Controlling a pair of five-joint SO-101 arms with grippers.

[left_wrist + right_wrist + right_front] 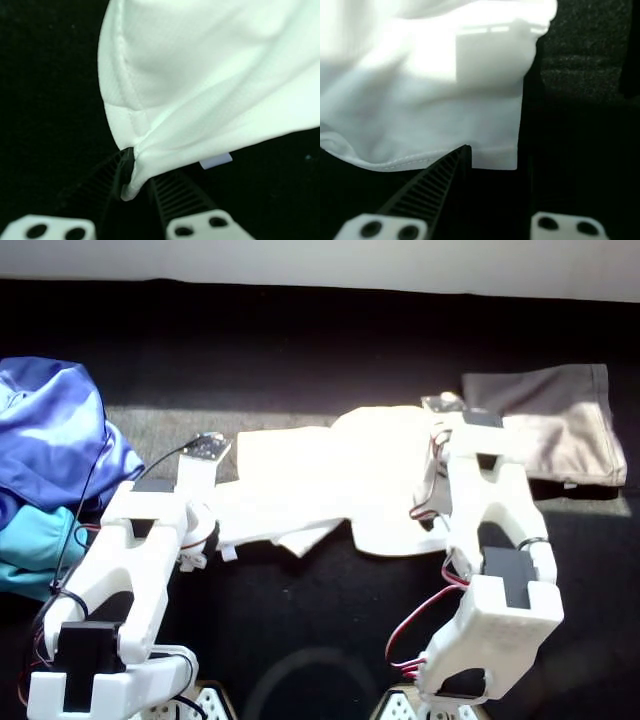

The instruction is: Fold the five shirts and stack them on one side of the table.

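A white shirt (330,485) lies spread and partly rumpled across the middle of the black table. My left gripper (207,450) sits at the shirt's left end. In the left wrist view the left gripper (134,172) is shut on a hemmed corner of the white shirt (210,75). My right gripper (447,408) is at the shirt's near right corner. In the right wrist view the right gripper (497,152) is open, with the hemmed corner of the white shirt (435,85) lying between its fingers; one finger is dark against the table.
A folded grey shirt (555,425) lies at the back right, just beyond the right arm. A rumpled blue shirt (50,430) sits on a teal one (30,545) at the left edge. The table's front middle is bare black cloth (320,620).
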